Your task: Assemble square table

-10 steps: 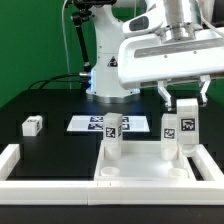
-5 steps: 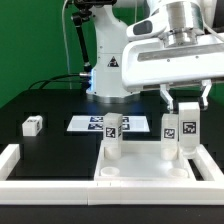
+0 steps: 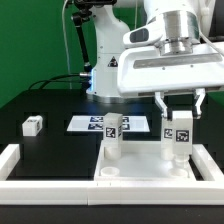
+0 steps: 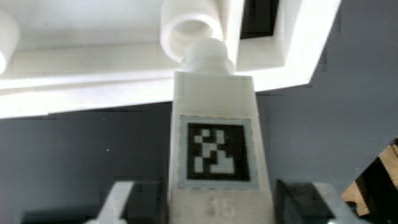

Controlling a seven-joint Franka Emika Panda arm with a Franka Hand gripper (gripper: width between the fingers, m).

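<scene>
Tool (image 3: 181, 109) tight around upright leg (image 3: 179, 135)

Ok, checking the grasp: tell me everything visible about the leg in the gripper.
The leg is a white plastic post, flat-sided, narrowing to a round tip, with a black-and-white tag on one face. It stands upright, clamped near its top by the gripper, tip at a corner hole of the table top.

Legs (image 3: 113, 137) on top (image 3: 140, 178), upright — marker board (image 3: 88, 124) behind
</scene>
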